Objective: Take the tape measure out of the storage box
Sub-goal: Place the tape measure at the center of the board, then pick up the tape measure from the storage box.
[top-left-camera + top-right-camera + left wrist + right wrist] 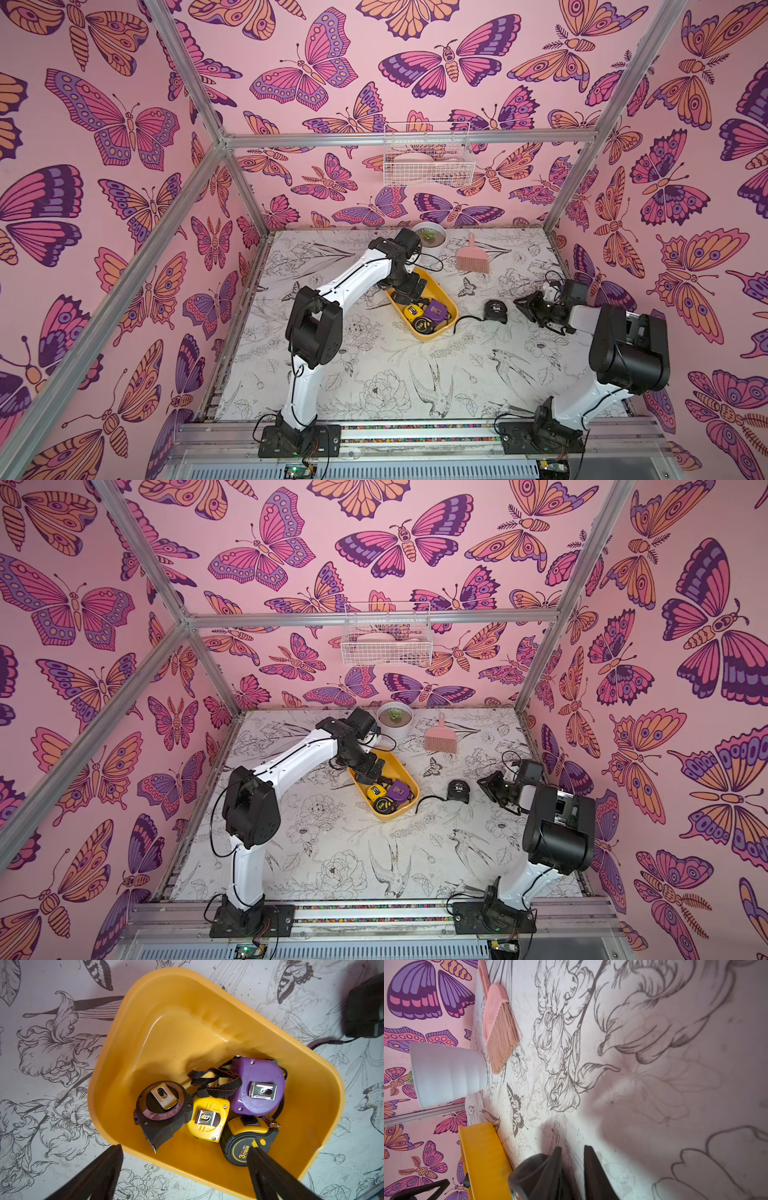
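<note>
— Where was the left gripper (409, 291)?

— Over the far end of the storage box (424, 336), jaws spread wide with nothing between them. In its wrist view one finger (99, 1169) hung over the table (41, 1105) outside the rim. The other crossed in front of the black-and-yellow tape measure (243, 1142).

— What lay in the box?

— Four of them, bunched at the end nearer the robot's base. There was a round black tape measure (164, 1105), a small yellow tape measure (207, 1118), a purple tape measure (257, 1086) and the black-and-yellow one, marked 3m.

— Was any outside?

— Yes. A black 5M tape measure (495, 311) sat on the table just beside the box, on the robot's right. Its cord (465, 319) trailed toward the rim.

— And the right gripper (524, 306)?

— It was low over the table, to the right of the 5M tape measure, slightly open and gripping nothing. Both top views showed a small gap between the two. In its wrist view the black casing showed just beside one finger (556, 1167).

— Anything else?

— A white pot (430, 245) with a succulent and a pink hand brush (471, 259) were near the table's far edge. A white wire basket (428, 166) hung on the back wall.
</note>
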Robot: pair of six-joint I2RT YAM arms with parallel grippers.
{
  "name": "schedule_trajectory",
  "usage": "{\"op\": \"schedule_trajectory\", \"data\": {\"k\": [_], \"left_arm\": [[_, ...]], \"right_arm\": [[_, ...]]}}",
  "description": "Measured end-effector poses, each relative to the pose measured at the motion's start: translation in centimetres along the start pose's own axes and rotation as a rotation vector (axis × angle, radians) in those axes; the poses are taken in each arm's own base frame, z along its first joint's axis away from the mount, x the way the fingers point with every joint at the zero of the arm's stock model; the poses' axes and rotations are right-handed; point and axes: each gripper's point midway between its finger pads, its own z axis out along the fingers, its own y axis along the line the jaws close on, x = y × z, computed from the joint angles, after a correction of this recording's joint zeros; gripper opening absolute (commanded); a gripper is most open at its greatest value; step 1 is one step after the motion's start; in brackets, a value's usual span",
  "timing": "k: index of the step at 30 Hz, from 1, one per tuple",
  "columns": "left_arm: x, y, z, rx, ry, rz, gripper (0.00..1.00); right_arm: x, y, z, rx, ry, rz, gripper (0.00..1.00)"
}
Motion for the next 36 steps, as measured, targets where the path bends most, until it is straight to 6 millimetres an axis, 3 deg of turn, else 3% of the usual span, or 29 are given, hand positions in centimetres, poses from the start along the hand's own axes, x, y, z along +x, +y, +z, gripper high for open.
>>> {"op": "schedule_trajectory", "data": {"k": [5,11,14,17,22,28,36], "left_arm": [[0.3,0.1,-0.1,-0.008,0.015,0.000,0.99],[-0.7,-0.5,-1.4,-0.021,0.007,0.013,0.99],[-1.1,-0.8,-0.9,-0.020,0.030,0.026,0.99],[-0.8,-0.8,1.0,-0.028,0.091,0.038,1.00],[1.7,0.1,4.0,-0.062,0.222,0.033,0.99],[1.8,0.5,4.5,-0.090,0.240,0.025,0.99],[1.4,1.4,6.0,-0.138,0.248,0.010,0.94]], "right_arm": [[0.5,1.2,-0.9,0.005,-0.017,-0.049,0.57],[2.4,9.4,-3.4,-0.057,-0.051,-0.302,0.68],[3.8,12.2,-3.5,-0.083,-0.022,-0.384,0.76],[5.2,12.7,-3.6,-0.082,0.015,-0.399,0.83],[6.7,13.0,-4.4,-0.072,0.047,-0.419,0.86],[7.2,13.7,-5.5,-0.082,0.041,-0.439,0.86],[7.7,13.5,-5.5,-0.076,0.058,-0.436,0.86]]}}
